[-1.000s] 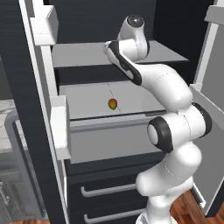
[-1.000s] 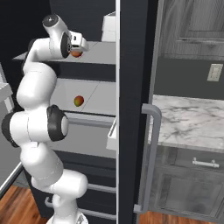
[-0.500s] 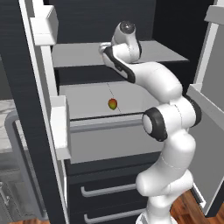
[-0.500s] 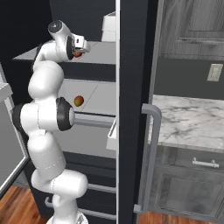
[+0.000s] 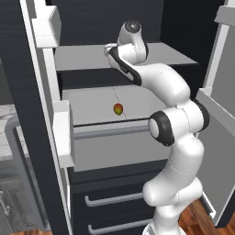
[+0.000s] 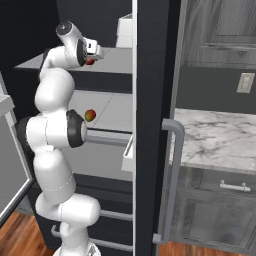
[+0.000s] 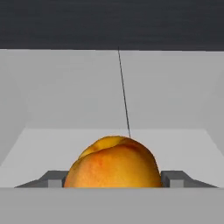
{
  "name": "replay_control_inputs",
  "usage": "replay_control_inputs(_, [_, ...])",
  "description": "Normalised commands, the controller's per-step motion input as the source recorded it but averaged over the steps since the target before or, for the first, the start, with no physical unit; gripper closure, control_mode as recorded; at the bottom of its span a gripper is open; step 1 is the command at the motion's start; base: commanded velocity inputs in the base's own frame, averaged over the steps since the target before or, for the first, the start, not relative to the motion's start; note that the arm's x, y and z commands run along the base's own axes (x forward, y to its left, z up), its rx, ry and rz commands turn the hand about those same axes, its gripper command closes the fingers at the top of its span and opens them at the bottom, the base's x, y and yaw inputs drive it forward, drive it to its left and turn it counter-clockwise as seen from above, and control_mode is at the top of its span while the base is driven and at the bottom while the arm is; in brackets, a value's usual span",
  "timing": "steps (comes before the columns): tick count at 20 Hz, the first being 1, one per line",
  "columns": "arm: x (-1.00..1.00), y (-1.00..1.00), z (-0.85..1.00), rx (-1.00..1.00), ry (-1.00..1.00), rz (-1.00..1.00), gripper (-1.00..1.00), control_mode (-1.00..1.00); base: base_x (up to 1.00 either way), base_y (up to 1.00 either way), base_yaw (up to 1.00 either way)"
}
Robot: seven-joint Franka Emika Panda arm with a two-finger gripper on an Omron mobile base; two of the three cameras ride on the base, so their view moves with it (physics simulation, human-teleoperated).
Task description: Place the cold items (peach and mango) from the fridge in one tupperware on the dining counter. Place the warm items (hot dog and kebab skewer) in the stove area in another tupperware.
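Now, gripper (image 7: 114, 181) deep in fridge, on upper shelf (image 5: 87, 57). Peach (image 7: 114, 164) dead centre between fingertips (image 7: 175, 179), at three and nine o'clock; jaws apart, grasp unconfirmed. Mango (image 5: 118, 109) on lower shelf, toward six o'clock.

Dark cabinets (image 6: 215, 30) — marble counter (image 6: 220, 140)

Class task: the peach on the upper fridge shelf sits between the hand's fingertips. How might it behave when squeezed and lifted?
The peach is round, so it would probably roll if nudged off-centre. Its smooth curved skin may slip between the hand's fingertips. It looks small, likely light.
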Motion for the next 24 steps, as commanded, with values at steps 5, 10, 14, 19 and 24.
replay_control_inputs(5, [-0.06, -0.12, -0.64, 0.01, 0.21, -0.09, 1.0, -1.0, 0.0, 0.0, 0.0])
replay_control_inputs(10, [-0.98, -0.6, -0.19, 0.29, -0.05, -0.27, 1.0, -1.0, 0.0, 0.0, 0.0])
replay_control_inputs(14, [-1.0, -0.27, 0.01, 0.52, -0.31, -0.16, 1.0, -1.0, 0.0, 0.0, 0.0])
replay_control_inputs(19, [-1.0, 0.0, 0.0, 0.35, -0.35, -0.04, 1.0, -1.0, 0.0, 0.0, 0.0])
replay_control_inputs(24, [-1.0, -0.01, 0.0, -0.01, -0.08, 0.0, 1.0, -1.0, 0.0, 0.0, 0.0])
